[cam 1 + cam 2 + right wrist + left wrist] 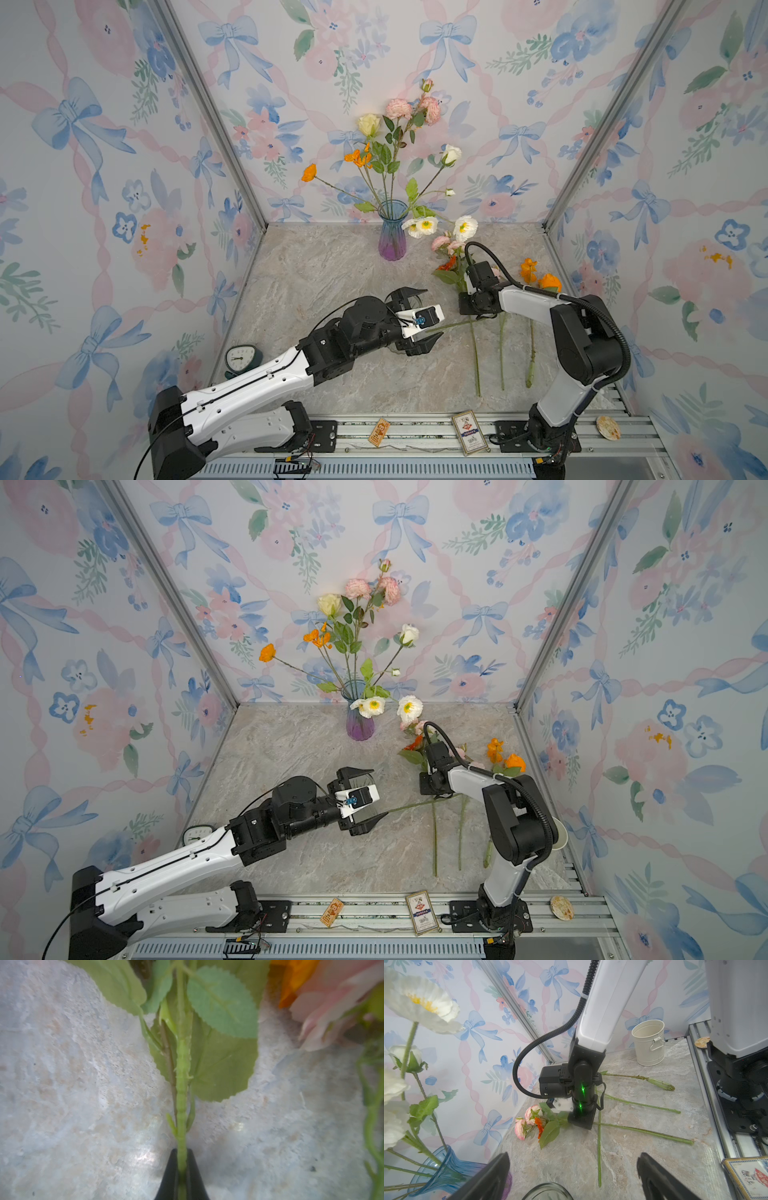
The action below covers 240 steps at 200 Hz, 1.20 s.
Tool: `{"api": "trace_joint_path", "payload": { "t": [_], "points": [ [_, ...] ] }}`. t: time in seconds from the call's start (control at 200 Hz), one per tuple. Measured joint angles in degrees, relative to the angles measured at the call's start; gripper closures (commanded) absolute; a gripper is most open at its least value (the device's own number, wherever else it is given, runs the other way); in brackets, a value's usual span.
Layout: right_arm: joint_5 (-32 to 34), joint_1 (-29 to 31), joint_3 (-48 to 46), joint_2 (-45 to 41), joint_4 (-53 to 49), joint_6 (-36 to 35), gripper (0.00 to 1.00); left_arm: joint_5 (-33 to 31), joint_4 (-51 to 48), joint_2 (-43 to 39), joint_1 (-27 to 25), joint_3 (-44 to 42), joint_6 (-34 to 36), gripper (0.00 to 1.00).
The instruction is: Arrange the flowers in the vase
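Observation:
A blue-to-purple glass vase [392, 237] [360, 725] [444, 1169] stands at the back of the table. It holds pink, cream and white roses, orange poppies and white poppies [419, 226]. More flowers lie on the table at the right: pink roses [530, 1113], an orange gerbera [539, 1126] and orange poppies [548, 282]. Their stems [501, 353] point toward the front. My right gripper [182, 1153] points down and is shut on a leafy green stem [181, 1084] beside those heads. My left gripper [432, 312] [379, 791] [574, 1167] is open, and the end of a loose stem [599, 1157] lies on the table before it.
A small clock [241, 357] stands at the front left. A cream metal bucket [649, 1043] stands by the right wall. On the front rail lie a card tin [469, 432], a small card [379, 432] and a round disc [608, 428]. A glass rim [548, 1191] shows below the left gripper.

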Motion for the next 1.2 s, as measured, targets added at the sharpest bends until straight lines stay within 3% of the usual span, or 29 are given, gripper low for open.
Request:
{"api": "trace_joint_path", "payload": {
  "t": [0.24,0.575,1.065,1.2],
  "points": [
    [-1.79,-0.17,-2.45,-9.09,-0.17,-0.44,1.00,-0.02,0.00,0.00,0.00,-0.04,0.24,0.02],
    [-9.70,-5.01,-5.07,-23.23,0.26,1.55,1.00,-0.26,0.00,-0.57,0.00,-0.15,0.42,0.02],
    [-11.80,-5.70,-5.66,-18.56,-3.56,1.77,1.00,-0.35,0.00,-1.25,0.00,-0.24,0.81,0.02],
    [-12.59,-5.70,-5.68,-20.87,-3.61,1.79,1.00,4.35,1.11,-1.07,-0.04,-0.96,0.37,0.02]
  ]
}}
